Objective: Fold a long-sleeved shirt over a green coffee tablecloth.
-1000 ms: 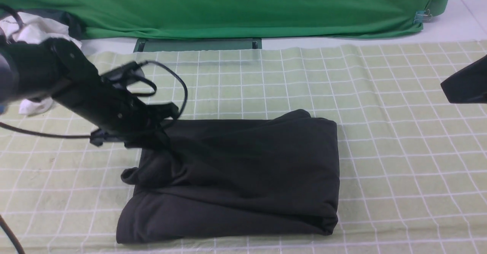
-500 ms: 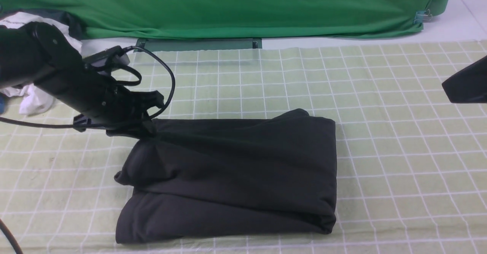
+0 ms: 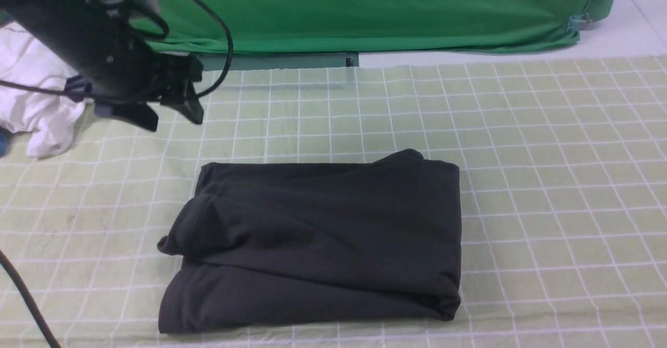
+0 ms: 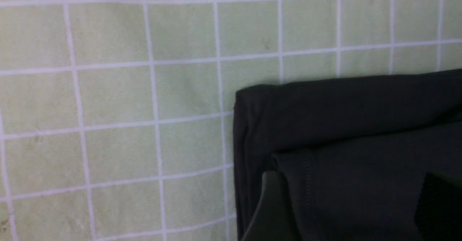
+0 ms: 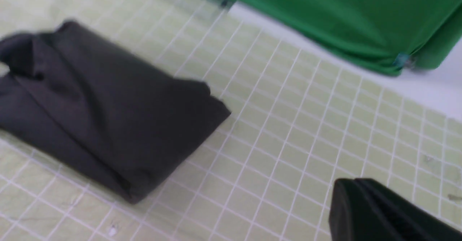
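The long-sleeved shirt (image 3: 318, 244) lies folded into a dark charcoal rectangle on the green coffee tablecloth (image 3: 547, 181), a pale yellow-green cloth with a white grid. No logo or neck label shows. My left gripper (image 3: 172, 116) hangs open in the air beyond the shirt's far left corner, holding nothing. In the left wrist view its fingers (image 4: 269, 205) stand wide apart above that corner of the shirt (image 4: 343, 125) and the tablecloth (image 4: 108, 107). My right gripper (image 5: 352, 185) is shut and empty, off to the right of the shirt (image 5: 101, 107) above the tablecloth (image 5: 288, 143); the front view does not show it.
A white garment (image 3: 31, 92) lies crumpled at the far left edge, behind my left arm. Plain bright green fabric (image 3: 338, 9) hangs along the back, with a dark green bar (image 3: 271, 61) at its foot and a clip (image 3: 576, 22) at its right end.
My left gripper has let go of the shirt's far left corner, opened, and risen back to the left. The corner has settled flat. My right arm has left the front view.
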